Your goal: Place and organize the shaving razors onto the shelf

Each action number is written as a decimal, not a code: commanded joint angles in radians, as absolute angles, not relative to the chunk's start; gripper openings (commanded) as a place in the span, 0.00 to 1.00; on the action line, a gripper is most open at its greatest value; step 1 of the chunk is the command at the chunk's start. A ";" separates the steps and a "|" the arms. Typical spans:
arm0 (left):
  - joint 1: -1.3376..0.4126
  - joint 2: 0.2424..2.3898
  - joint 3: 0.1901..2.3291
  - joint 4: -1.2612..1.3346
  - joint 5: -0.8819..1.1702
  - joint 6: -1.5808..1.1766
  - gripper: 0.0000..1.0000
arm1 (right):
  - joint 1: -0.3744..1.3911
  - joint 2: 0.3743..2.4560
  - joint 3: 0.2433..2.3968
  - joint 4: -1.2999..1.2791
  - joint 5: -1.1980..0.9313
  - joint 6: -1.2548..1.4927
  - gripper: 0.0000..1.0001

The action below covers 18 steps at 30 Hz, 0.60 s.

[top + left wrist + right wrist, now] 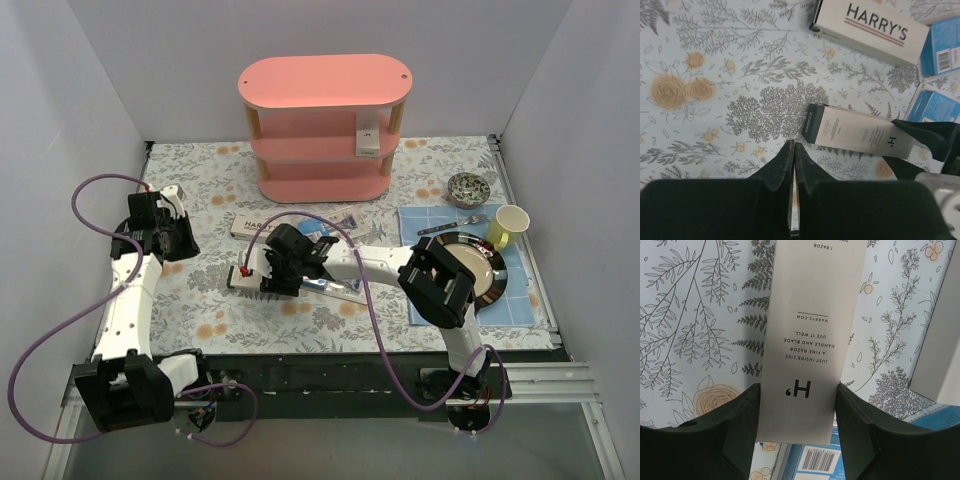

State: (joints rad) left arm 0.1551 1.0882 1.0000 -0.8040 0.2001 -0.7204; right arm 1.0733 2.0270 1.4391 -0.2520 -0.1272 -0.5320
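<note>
**Right gripper clamped on a razor box, left gripper closed on nothing**

Top external view: the pink shelf (322,85) stands at upper centre. A standing box (367,138) is upright at the right end of its middle tier. Below the shelf, a HARRY'S box (252,224) lies flat on the floral cloth (200,290). The right arm reaches low from the lower right towards frame centre. It hides most of one blister pack (335,286), and a second blister pack (340,224) sits partly behind the purple cable (330,222). The right gripper (262,270) covers most of the held box (245,280), so only the box's left end shows. The left arm bends up the left side. The left gripper (170,232) is left of the HARRY'S box and apart from it. A plate (495,270) and a yellow cup (508,226) sit at the right.

Left wrist view: the black fingers (782,165) meet tip to tip at bottom centre with nothing between them. The held box lies centre right, its far end covered by a dark finger of the right gripper. The HARRY'S box is cut off by the top edge, and blue pack cards are cut off at the right.

Right wrist view: the held box runs up the middle, its upper end out of frame. The fingers (735,430) press on both long sides. Whether the box is off the cloth cannot be told. A barcoded blue card peeks out below it. The edge of a white box shows at the right, but it is not clear which one.
</note>
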 commanded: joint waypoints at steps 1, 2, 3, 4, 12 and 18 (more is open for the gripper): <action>0.163 1.193 0.997 -0.816 0.210 -0.719 0.00 | 1.071 2.002 1.402 -0.293 -0.116 -0.603 0.51; 0.160 1.269 1.002 -0.821 0.241 -0.718 0.00 | 1.065 2.003 1.407 -0.298 -0.126 -0.600 0.51; 0.161 1.299 0.999 -0.816 0.254 -0.724 0.00 | 1.046 2.005 1.413 -0.304 -0.138 -0.592 0.51; 0.160 1.328 0.993 -0.807 0.273 -0.730 0.00 | 1.039 2.013 1.434 -0.313 -0.159 -0.583 0.51; 0.144 1.482 0.939 -0.677 0.305 -0.770 0.00 | 0.988 2.052 1.496 -0.345 -0.213 -0.637 0.51; 0.071 1.542 0.897 -0.611 0.344 -0.799 0.00 | 0.988 2.075 1.526 -0.362 -0.255 -0.626 0.52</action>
State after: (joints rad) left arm 0.1204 1.5326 0.9211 -0.6765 0.2913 -0.7692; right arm 0.9833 2.0403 1.4727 -0.3161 -0.2153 -0.6113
